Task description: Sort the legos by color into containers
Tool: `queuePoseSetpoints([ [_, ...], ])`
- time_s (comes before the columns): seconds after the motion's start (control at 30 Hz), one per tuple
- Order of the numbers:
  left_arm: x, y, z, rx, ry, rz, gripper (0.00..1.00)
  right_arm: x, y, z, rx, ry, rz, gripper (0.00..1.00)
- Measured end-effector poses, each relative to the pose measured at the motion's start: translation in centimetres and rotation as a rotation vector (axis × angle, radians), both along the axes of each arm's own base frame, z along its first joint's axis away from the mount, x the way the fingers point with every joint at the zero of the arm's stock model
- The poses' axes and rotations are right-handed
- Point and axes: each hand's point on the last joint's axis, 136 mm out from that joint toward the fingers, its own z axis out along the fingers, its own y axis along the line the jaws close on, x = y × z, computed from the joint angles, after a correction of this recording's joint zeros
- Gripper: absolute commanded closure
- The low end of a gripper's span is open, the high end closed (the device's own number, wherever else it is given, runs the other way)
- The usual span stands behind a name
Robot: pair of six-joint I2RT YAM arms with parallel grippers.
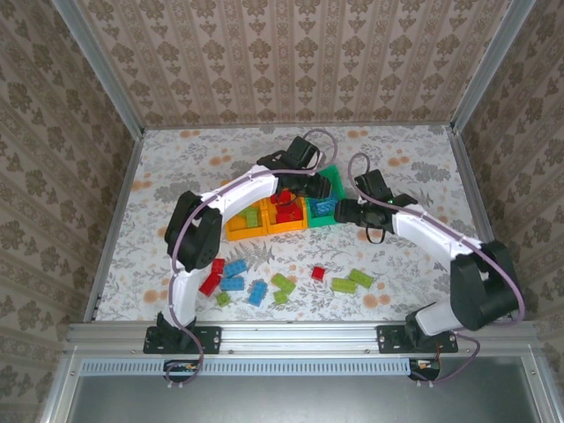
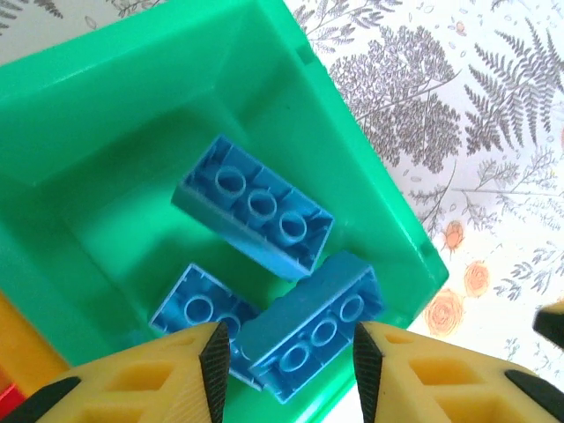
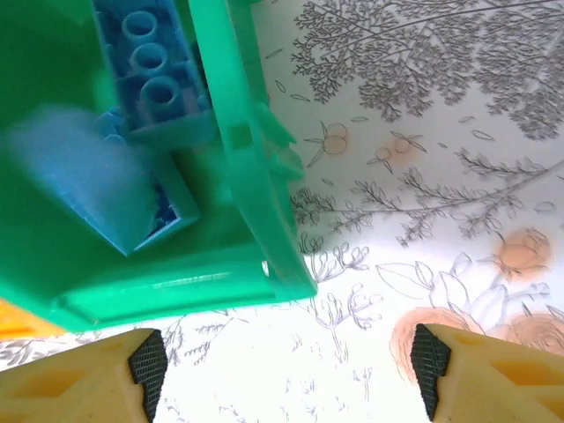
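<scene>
inside the green rectangular plastic bin [image 2: 106,115] lie three blue studded plastic bricks [image 2: 256,207]: light, rigid and slick-sided, best pinched across the short flat sides. the left jaws stand narrowly apart around the nearest blue brick [image 2: 308,326], hollow underside showing, long axis slanting toward the bin's corner; whether they grip it i cannot tell. the right jaws gape wide, empty, over the flowered counter [image 3: 423,176] just beside the bin.

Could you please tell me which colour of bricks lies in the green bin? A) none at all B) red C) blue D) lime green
C: the left wrist view shows three blue bricks lying inside the green bin.
</scene>
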Motion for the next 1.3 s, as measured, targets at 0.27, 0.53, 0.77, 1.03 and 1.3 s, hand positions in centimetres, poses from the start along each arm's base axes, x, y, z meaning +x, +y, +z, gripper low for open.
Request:
queuePoseSetpoints([
  [0.27,0.4,-1.0,0.0,-0.044,0.025,0.013,0.21,-5.2,-1.4,-2.2,-0.015,0.017,0.059,0.19],
  [0.53,0.3,0.1,1.5,-0.049,-0.016,0.036,0.0,-8.6,3.6,-1.3,0.002,-0.044,0.33,0.19],
  [0.77,0.5,4.9,3.3,-0.046,-0.054,0.104,0.0,-12.3,9.9,-2.5,-0.04,0.014,0.654,0.19],
  [1.03,1.6,11.1,3.5,-0.06,-0.064,0.211,0.0,-13.1,14.0,-2.9,-0.193,0.069,0.888,0.19],
  [1.3,0.6,12.8,2.5,-0.054,-0.046,0.224,0.0,-14.0,12.2,-3.6,-0.354,0.136,1.067,0.2],
])
